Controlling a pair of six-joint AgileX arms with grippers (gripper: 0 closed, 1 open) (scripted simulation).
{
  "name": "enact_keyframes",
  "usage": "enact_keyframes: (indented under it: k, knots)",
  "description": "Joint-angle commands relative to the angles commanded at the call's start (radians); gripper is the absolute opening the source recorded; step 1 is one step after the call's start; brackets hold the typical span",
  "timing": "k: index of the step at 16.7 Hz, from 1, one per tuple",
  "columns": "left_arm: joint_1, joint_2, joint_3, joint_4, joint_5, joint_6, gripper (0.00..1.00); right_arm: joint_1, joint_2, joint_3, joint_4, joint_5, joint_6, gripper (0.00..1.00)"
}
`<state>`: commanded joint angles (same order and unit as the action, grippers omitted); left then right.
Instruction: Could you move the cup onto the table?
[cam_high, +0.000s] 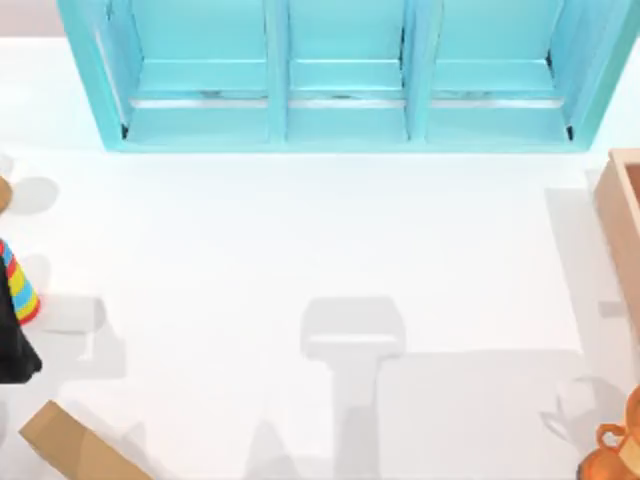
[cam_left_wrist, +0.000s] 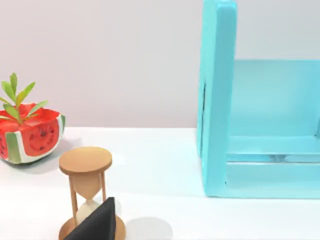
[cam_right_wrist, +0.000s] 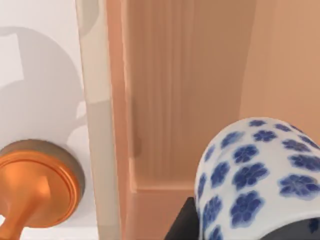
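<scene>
The cup (cam_right_wrist: 255, 175), white with dark blue flower prints, sits close under my right wrist camera, over the inside of the tan wooden box (cam_right_wrist: 200, 85). A dark part of my right gripper touches its lower side, but I cannot tell how the fingers stand on it. Just past the box's pale rim lies the table (cam_right_wrist: 35, 65), and the shiny orange jug (cam_right_wrist: 35, 185) stands on it right beside that wall.

From above, the box (cam_high: 622, 225) lies at the table's right edge, with the jug (cam_high: 615, 450) near the right corner — the white table (cam_high: 300, 240) spreads wide in front of the turquoise cabinet (cam_high: 345, 75).

My left wrist camera looks along the table toward the cabinet's end panel (cam_left_wrist: 217, 95), an hourglass (cam_left_wrist: 86, 190) and a watermelon-shaped planter (cam_left_wrist: 30, 137) — a dark wedge sits in front of the hourglass.
</scene>
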<state>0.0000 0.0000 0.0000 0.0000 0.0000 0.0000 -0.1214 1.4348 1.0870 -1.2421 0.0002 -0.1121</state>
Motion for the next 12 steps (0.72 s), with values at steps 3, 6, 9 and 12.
enact_keyframes:
  k: [3, 6, 9, 12]
  knots:
    - [0.000, 0.000, 0.000, 0.000, 0.000, 0.000, 1.00, 0.047, -0.036, 0.027, -0.047, 0.000, 0.047, 0.00]
    - [0.000, 0.000, 0.000, 0.000, 0.000, 0.000, 1.00, 0.043, -0.031, 0.024, -0.045, -0.002, 0.048, 0.00]
    - [0.000, 0.000, 0.000, 0.000, 0.000, 0.000, 1.00, 0.066, 0.003, 0.059, -0.058, -0.002, 0.071, 0.00]
    - [0.000, 0.000, 0.000, 0.000, 0.000, 0.000, 1.00, 0.147, 0.125, 0.190, -0.101, -0.001, 0.152, 0.00]
